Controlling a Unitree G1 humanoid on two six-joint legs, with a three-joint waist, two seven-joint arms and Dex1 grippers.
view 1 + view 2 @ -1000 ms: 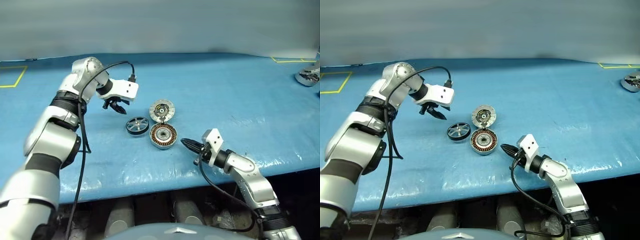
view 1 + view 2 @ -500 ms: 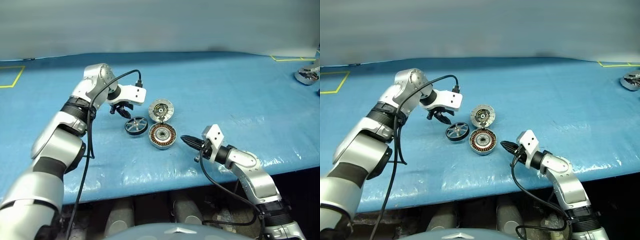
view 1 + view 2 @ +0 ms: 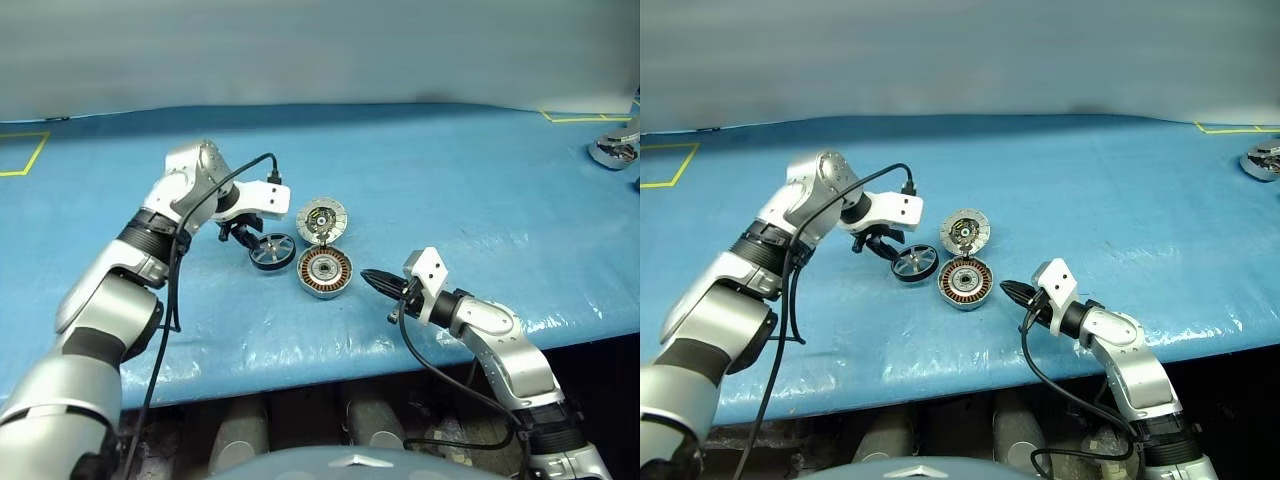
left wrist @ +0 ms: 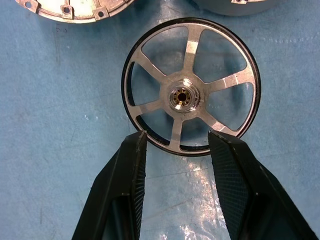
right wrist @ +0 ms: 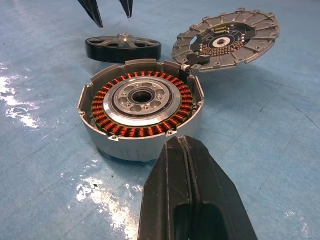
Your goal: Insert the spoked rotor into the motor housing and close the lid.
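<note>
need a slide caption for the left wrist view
Open left claw poised over the spoked rotor lying flat on the blue table.

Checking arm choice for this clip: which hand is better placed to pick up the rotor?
The left hand. It hangs right over the rotor, fingers open near its rim. The right hand is shut, low beside the housing, on the side away from the rotor.

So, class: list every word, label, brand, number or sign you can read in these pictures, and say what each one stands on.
None can be read.
The lid carries a small circuit part with tiny marks, too small to read.
The motor housing, the spoked rotor and the blue table cover show no lettering.
The yellow lines on the cover are plain tape marks, not signs with text.
</note>
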